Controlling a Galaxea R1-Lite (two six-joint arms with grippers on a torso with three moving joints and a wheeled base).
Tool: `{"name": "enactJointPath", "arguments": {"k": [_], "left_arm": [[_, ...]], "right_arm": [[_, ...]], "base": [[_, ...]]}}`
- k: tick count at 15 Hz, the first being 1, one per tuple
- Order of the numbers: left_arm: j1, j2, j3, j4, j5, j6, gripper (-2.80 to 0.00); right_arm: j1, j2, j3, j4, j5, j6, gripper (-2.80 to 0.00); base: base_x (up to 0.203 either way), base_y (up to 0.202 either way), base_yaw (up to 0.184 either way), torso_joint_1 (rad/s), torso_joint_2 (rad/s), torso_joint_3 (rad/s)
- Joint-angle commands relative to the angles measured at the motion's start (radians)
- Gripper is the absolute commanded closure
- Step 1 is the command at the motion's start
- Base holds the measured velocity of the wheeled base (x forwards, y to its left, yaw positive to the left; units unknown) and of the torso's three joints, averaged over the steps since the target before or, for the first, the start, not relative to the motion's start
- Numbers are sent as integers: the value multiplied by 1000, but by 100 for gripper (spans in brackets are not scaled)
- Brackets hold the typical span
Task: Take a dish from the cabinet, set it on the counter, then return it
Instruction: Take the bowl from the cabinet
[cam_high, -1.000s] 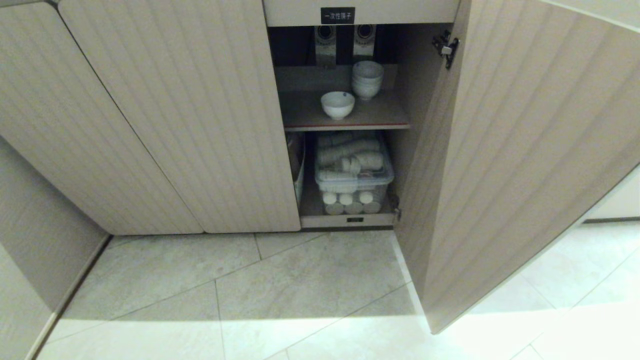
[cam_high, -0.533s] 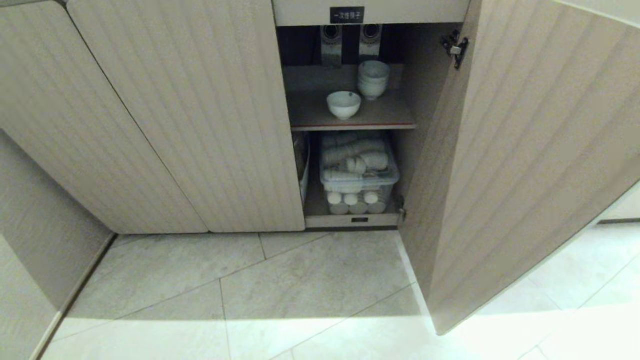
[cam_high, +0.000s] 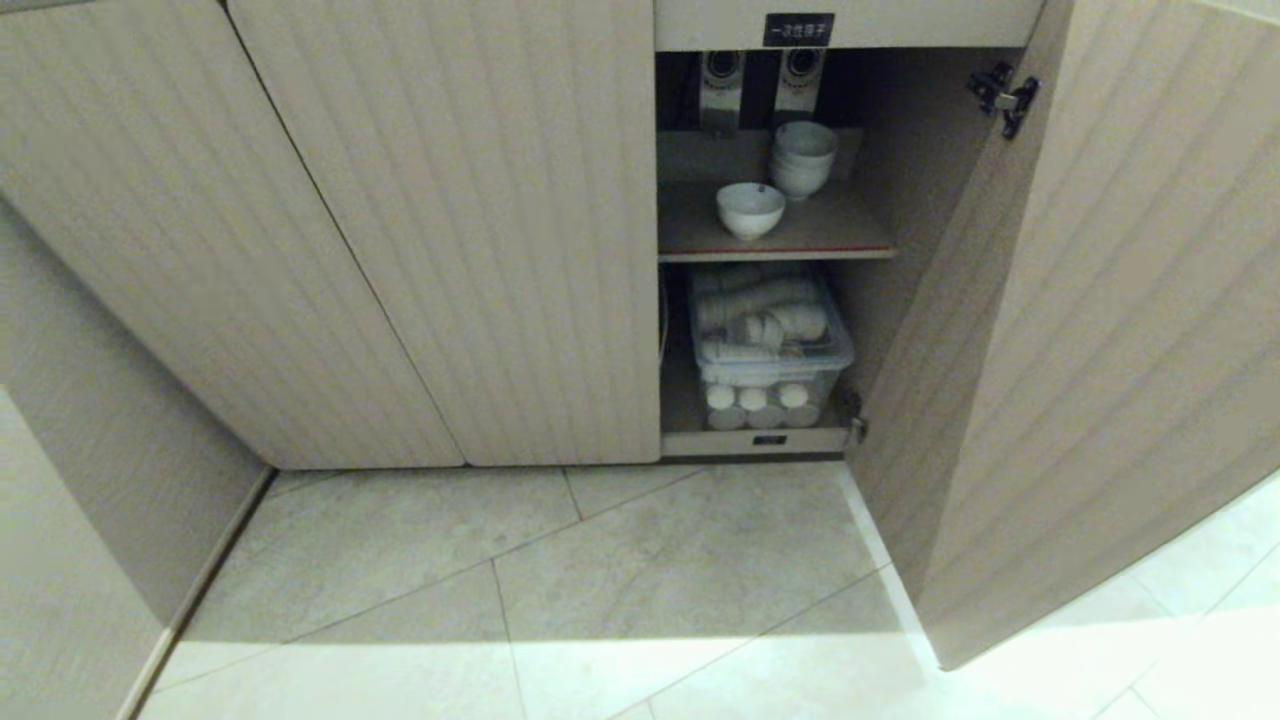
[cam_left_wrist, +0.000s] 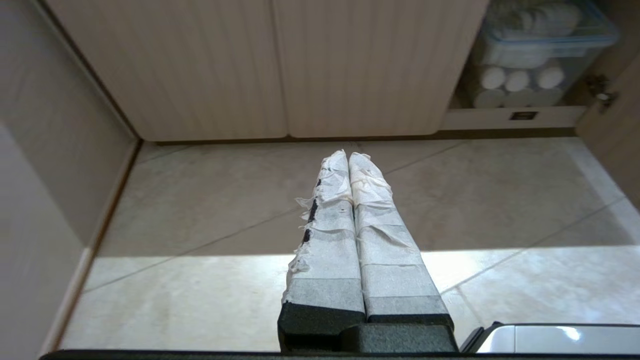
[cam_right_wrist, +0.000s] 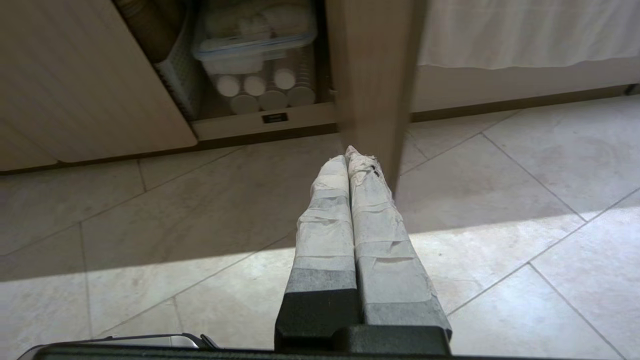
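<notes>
Head camera above open cabinet (cam_high: 450, 250)

Kitchen storage: ribbed cabinet (cam_high: 450, 230) with open door (cam_high: 1100, 330), stacked bowls (cam_high: 803, 158) on shelf (cam_high: 840, 235), tiled floor (cam_high: 600, 580).

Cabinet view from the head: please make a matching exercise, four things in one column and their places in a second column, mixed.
1. bowl
2. bowl stack
3. clear box
4. black label

a. under the shelf
b. front of the shelf
c. above the opening
d. back of the shelf

Pairs: 1-b, 2-d, 3-a, 4-c
</notes>
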Motion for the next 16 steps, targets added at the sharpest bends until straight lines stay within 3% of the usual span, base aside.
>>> {"name": "enactJointPath", "arguments": {"k": [1, 10, 16], "left_arm": [[0, 0, 0, 0, 0, 1, 0], [0, 0, 0, 0, 0, 1, 0], [0, 0, 0, 0, 0, 1, 0]], "right_arm": [[0, 1, 0, 0, 0, 0, 0], [0, 1, 0, 0, 0, 0, 0], [0, 1, 0, 0, 0, 0, 0]], "base": [[0, 198, -4, 2, 2, 2], [0, 189, -2, 2, 2, 1], [0, 18, 0, 0, 0, 0]]}}
